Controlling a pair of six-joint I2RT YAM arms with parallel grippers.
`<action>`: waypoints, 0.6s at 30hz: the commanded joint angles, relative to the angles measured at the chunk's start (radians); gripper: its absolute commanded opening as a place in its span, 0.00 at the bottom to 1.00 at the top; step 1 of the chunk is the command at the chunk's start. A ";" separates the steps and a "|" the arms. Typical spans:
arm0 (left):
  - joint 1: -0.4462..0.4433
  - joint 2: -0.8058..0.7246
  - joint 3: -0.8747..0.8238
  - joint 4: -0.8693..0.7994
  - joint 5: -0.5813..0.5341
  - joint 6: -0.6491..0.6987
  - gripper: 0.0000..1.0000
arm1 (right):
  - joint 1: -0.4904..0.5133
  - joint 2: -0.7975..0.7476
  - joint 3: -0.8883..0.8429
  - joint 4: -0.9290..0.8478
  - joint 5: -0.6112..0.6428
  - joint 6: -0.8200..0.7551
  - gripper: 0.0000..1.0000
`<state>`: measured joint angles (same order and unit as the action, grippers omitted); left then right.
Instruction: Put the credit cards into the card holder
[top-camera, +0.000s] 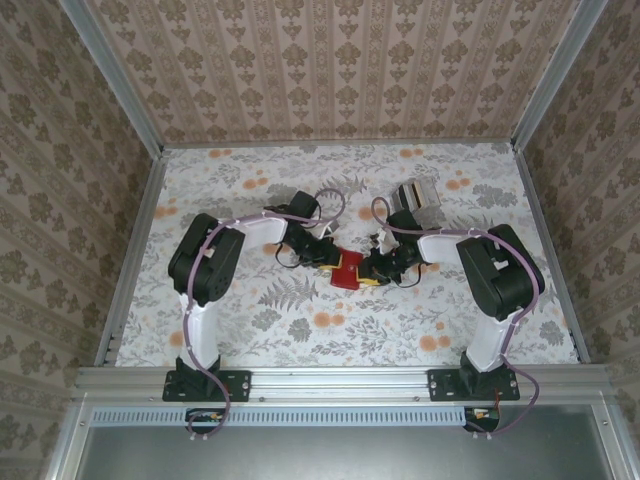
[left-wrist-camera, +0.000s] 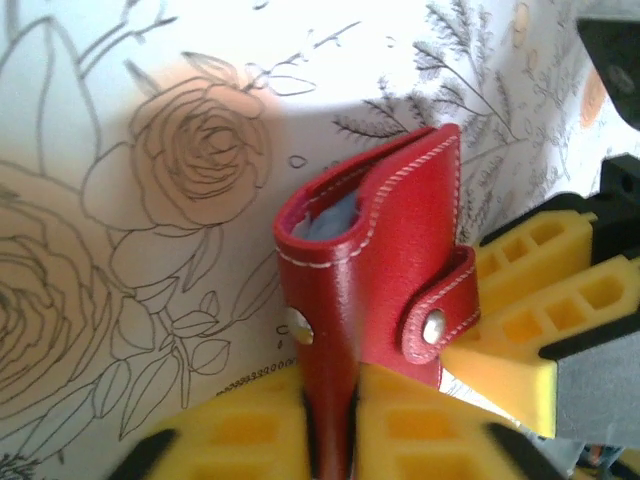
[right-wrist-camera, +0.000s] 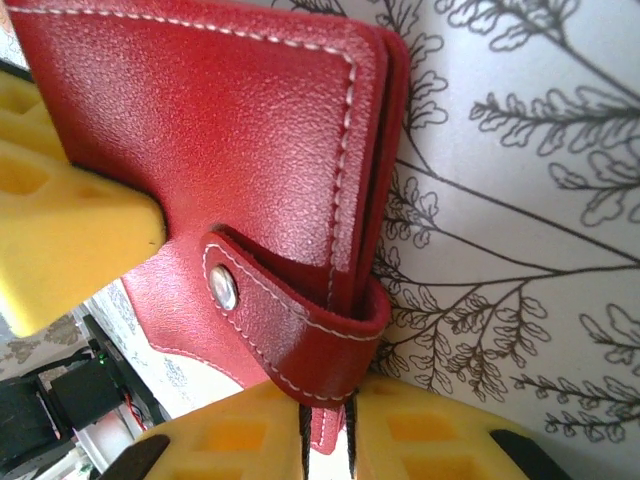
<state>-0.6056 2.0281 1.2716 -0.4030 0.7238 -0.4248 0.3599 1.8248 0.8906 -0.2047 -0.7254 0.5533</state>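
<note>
Left wrist: I find the left gripper (left-wrist-camera: 330, 425) clenched on the card holder (left-wrist-camera: 390, 260); the right gripper (right-wrist-camera: 325, 435) is part open at its tab edge, not yet pinching it.

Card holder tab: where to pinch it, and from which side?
Probably the tab loop where it wraps the edge of the card holder, coming in edge-on from that side: it bulges clear there, while its snapped end lies flat on the cover.

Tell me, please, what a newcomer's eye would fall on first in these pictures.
The red card holder, at mid-table, stands out against the flowered table. The yellow left fingers pinch one edge, and the right fingers are part open near its snap tab. A pale blue card peeks from its slightly open end.
</note>
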 joint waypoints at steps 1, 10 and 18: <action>-0.010 -0.008 0.031 -0.029 0.057 0.004 0.00 | 0.011 -0.001 0.003 0.024 0.022 -0.012 0.26; 0.000 -0.111 0.065 -0.135 0.026 -0.056 0.00 | 0.063 -0.308 -0.101 0.047 0.343 -0.076 0.36; 0.024 -0.101 0.060 -0.100 0.153 -0.101 0.00 | 0.150 -0.311 -0.023 0.007 0.453 -0.120 0.40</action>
<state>-0.5957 1.9507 1.3270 -0.5091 0.7727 -0.4873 0.4969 1.4857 0.8211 -0.1825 -0.3420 0.4694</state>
